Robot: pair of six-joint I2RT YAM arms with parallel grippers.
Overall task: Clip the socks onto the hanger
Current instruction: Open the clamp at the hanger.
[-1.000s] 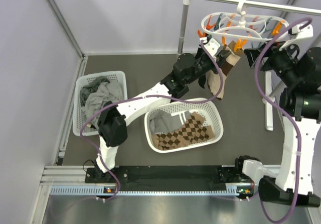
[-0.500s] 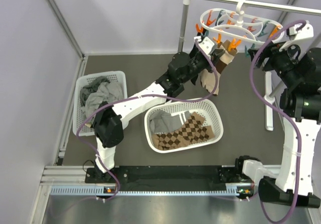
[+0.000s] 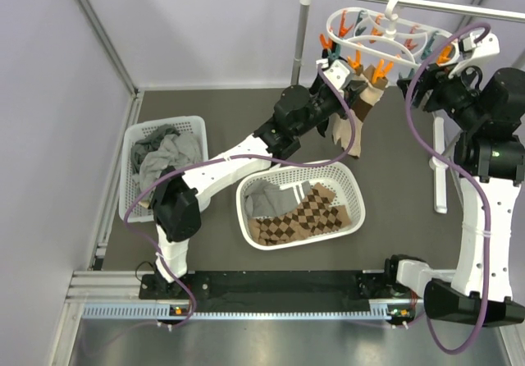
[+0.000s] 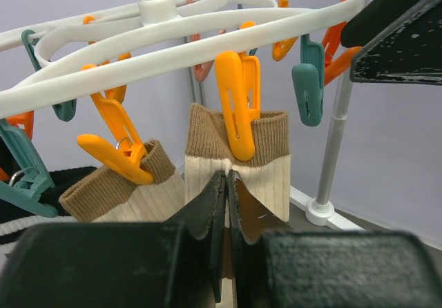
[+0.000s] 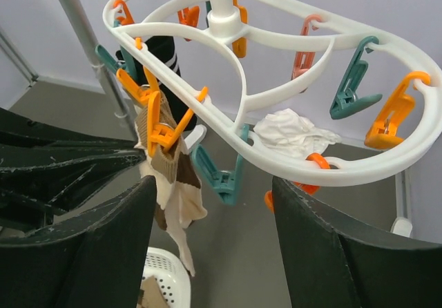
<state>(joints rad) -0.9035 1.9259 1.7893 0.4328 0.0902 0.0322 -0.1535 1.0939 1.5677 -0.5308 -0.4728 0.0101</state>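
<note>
The white oval hanger (image 3: 385, 34) hangs from the rail at the back right, with orange and teal pegs. Two tan socks with brown cuffs (image 3: 361, 112) hang from orange pegs at its near left side. In the left wrist view an orange peg (image 4: 238, 101) grips the cuff of one tan sock (image 4: 269, 163), and the second tan sock (image 4: 124, 190) hangs to its left. My left gripper (image 4: 226, 177) is shut on the first sock just below that peg. A black sock (image 5: 162, 52) is clipped further back. My right gripper (image 5: 214, 184) is open and empty under the hanger's right end.
A white basket (image 3: 131, 148) of grey garments stands at the left. A second white basket (image 3: 353, 189) holds the brown diamond cloth (image 3: 303, 214) and a grey piece. The rail's post (image 3: 305, 21) stands behind the hanger. A white cloth (image 5: 293, 132) lies on the floor.
My left gripper has stayed with the tan sock at the hanger. The hanger has tilted a little. My right gripper has stayed beside the hanger's right end.
</note>
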